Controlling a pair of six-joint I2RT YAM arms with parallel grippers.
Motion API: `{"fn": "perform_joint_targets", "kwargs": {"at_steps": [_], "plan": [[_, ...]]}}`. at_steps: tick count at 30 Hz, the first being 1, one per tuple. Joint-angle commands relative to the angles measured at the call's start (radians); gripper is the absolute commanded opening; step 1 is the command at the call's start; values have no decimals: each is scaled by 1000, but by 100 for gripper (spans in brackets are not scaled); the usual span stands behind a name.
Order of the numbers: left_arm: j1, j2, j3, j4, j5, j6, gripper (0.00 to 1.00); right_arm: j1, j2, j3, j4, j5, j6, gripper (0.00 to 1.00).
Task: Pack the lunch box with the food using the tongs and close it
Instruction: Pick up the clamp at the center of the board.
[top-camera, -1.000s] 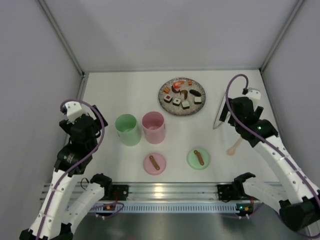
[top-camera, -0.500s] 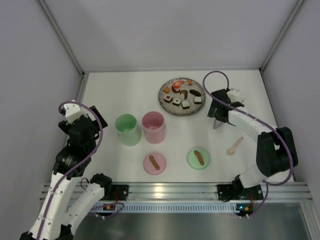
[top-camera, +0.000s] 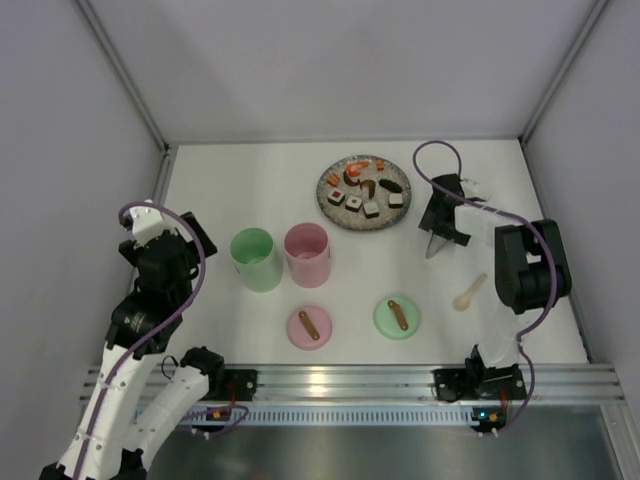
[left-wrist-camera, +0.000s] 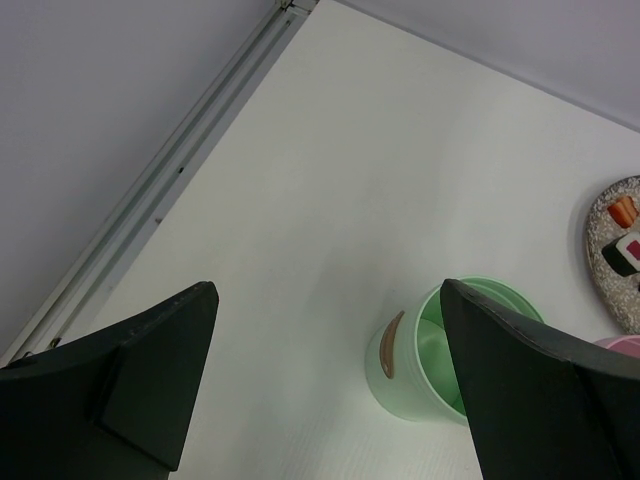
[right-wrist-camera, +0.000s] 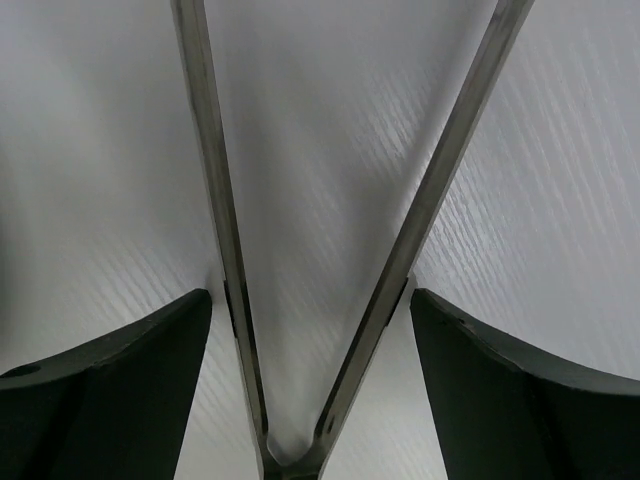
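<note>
Our right gripper (right-wrist-camera: 310, 295) stands wide. Its matte black fingers straddle the tongs (right-wrist-camera: 218, 200), two slim, brushed-metal arms joined in a narrow V low between them, over the ribbed white table (right-wrist-camera: 320, 120). Our left gripper (left-wrist-camera: 328, 300) gapes wide, with a round mint-green cup (left-wrist-camera: 400, 375) beside one finger.

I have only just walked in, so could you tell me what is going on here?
The right arm's fingers straddle the tongs lying on the table, open and close beside their two arms. The food sits on the plate, not yet packed. The left arm's fingers hang open, apart from the green cup.
</note>
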Motion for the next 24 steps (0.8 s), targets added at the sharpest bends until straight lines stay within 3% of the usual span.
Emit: {"fn": "perform_joint_targets", "kwargs": {"at_steps": [1,4,7,10,13,15,16,24], "plan": [[5,-1,4,31,6,10,99,-36,34,46,77,-40,-11,82],[5,-1,6,31,6,13,99,-49,52,52,93,-58,-21,75],[5,-4,2,31,3,13,99,-52,60,55,90,-69,-31,61],[5,-4,7,31,3,11,99,-53,46,52,97,-107,-66,37],[5,1,9,31,6,10,99,-48,5,62,88,-138,-137,24],[5,7,10,32,7,10,99,-45,-30,86,58,-163,-201,20],[5,7,10,31,9,8,99,-43,-41,98,39,-199,-223,12],[5,19,19,32,10,2,99,-10,-170,190,-122,-338,-332,9]]}}
